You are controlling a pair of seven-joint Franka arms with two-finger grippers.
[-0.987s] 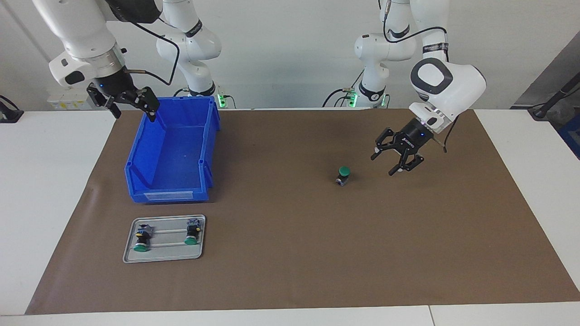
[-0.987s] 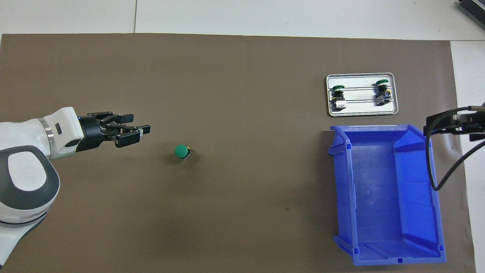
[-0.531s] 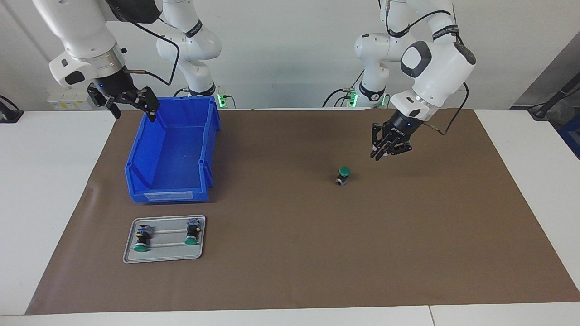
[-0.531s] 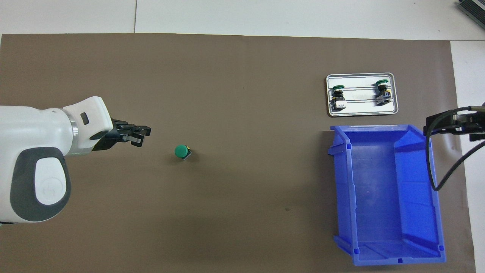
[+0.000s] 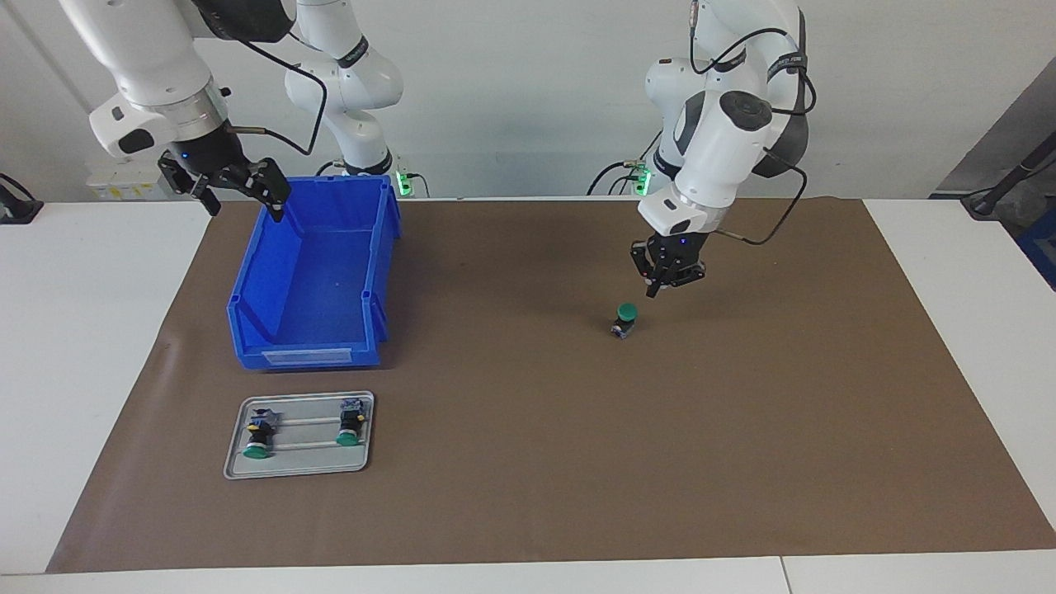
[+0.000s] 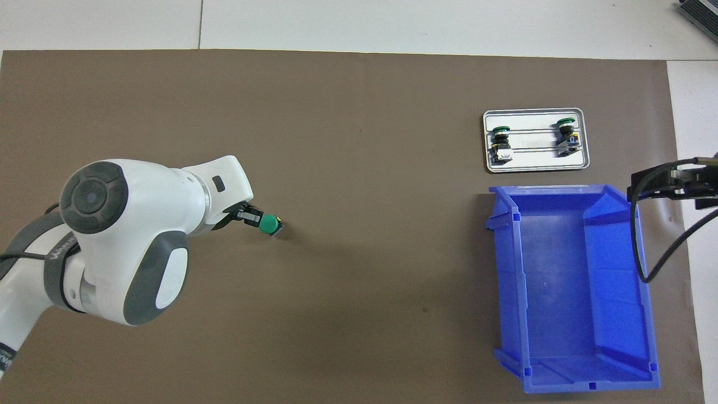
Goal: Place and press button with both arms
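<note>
The button (image 5: 626, 318) stands alone on the brown mat with its green cap up; it also shows in the overhead view (image 6: 270, 224). My left gripper (image 5: 657, 288) is shut and empty, pointing down, its tips a little above and just beside the cap, toward the left arm's end; it also shows in the overhead view (image 6: 252, 216). My right gripper (image 5: 246, 202) is open and empty, held over the end of the blue bin (image 5: 309, 356) farthest from the robots, and waits. In the overhead view only part of the right gripper (image 6: 670, 186) shows.
A metal tray (image 5: 297, 471) lies beside the bin, farther from the robots, holding two identical buttons (image 5: 258, 437) (image 5: 350, 426) on their sides. In the overhead view the tray (image 6: 535, 166) sits just past the bin (image 6: 589, 386).
My left gripper has shut, turned to point down and swung in over the mat to just beside the button. The right arm and the button have not moved.
</note>
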